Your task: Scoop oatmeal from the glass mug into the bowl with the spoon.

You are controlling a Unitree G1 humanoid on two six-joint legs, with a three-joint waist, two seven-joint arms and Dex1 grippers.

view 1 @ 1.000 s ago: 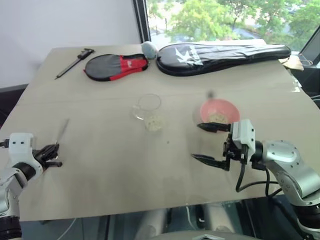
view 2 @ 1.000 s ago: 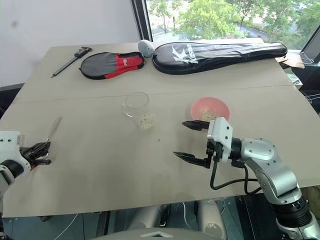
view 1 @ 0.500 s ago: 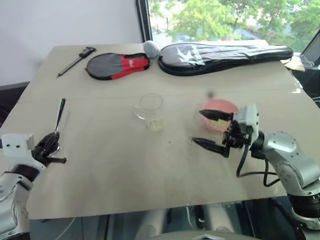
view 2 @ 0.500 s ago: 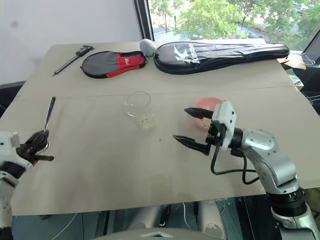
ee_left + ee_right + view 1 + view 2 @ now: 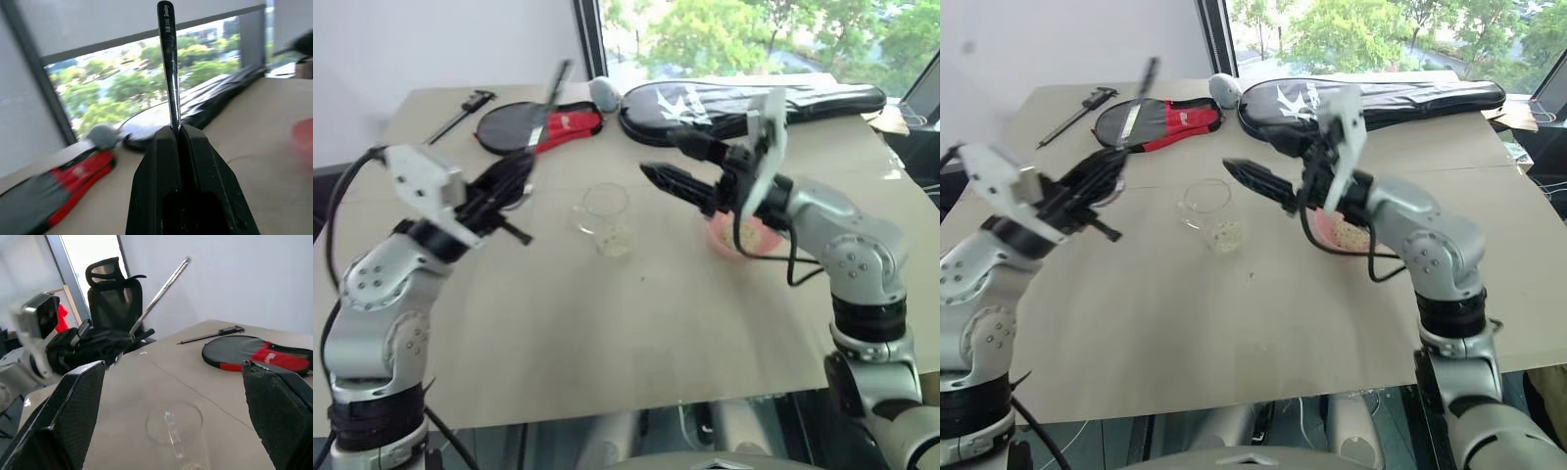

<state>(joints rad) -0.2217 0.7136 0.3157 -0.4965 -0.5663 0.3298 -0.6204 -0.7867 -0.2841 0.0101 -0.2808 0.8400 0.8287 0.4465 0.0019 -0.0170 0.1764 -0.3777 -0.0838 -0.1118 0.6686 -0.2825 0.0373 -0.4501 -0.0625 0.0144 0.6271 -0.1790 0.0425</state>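
- The left pincer (image 5: 514, 179) was up in the air over the left part of the surface (image 5: 607, 323), its black fingers pressed together on the spoon (image 5: 168, 58).
- The spoon's thin handle stuck out past the fingertips, slanting up toward the far end of the surface; I could not make out its oval end.
- The right pincer (image 5: 677, 162) hung above the middle of the surface with its two fingers wide apart and nothing between them, pointing toward the left arm.
- The glass mug (image 5: 605, 217) stood upright near the centre, below and between the two pincers, and neither touched it.
- A little oatmeal (image 5: 617, 238) lay in the bottom of the mug.
- The pink bowl (image 5: 744, 235) sat to the right of the mug, close but apart from it, partly hidden under the right arm, with some pale flakes inside.
- Along the far edge lay a long black racket bag (image 5: 754, 103), a smaller black and red paddle case (image 5: 524, 130) and a grey ball (image 5: 604, 93) between the two.
- A dark caliper (image 5: 460, 116) rested at the far left corner, well away from the mug.
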